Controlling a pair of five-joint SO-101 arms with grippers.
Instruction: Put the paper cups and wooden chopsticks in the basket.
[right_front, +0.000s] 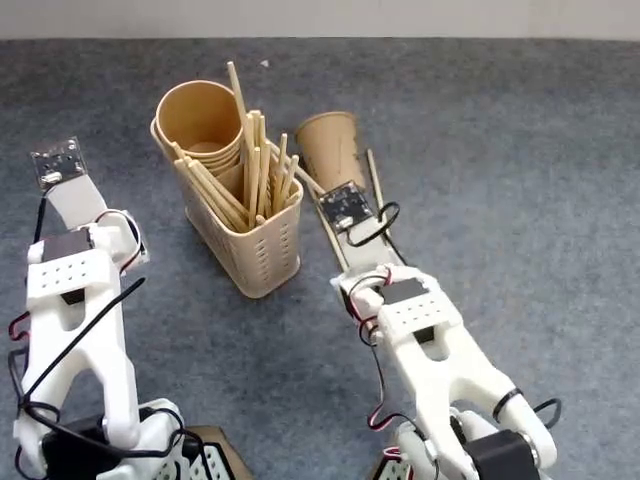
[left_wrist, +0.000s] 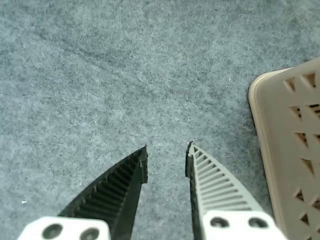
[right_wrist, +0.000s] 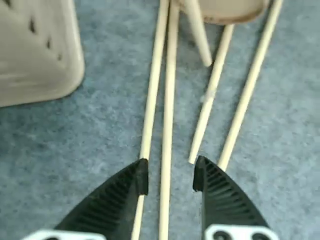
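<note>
On the grey table (right_front: 520, 200), seen from above, the basket (right_front: 255, 245) stands upright between my two arms. It holds stacked cups (right_front: 200, 115) at its far end and a bunch of chopsticks (right_front: 255, 175) leaning out over the rim. Just beside it, on the right arm's side, another cup (right_front: 330, 145) lies tipped over on the table.

The overhead camera gives me the layout, and the wrist cameras give me the fingers. The left fingers (left_wrist: 220, 190) are spread apart over bare table and hold nothing, with the basket's perforated wall close by. The right fingers (right_wrist: 225, 200) are also apart, low over the loose chopsticks (right_wrist: 169, 100) that run from the tipped cup toward the arm. One stick lies in the gap between the fingers, one passes under the finger nearer the basket, and two more end near the other finger. I cannot tell whether the fingers touch any of them.

The table cover looks like felt or short carpet. Past its far edge is a pale strip of the room.
</note>
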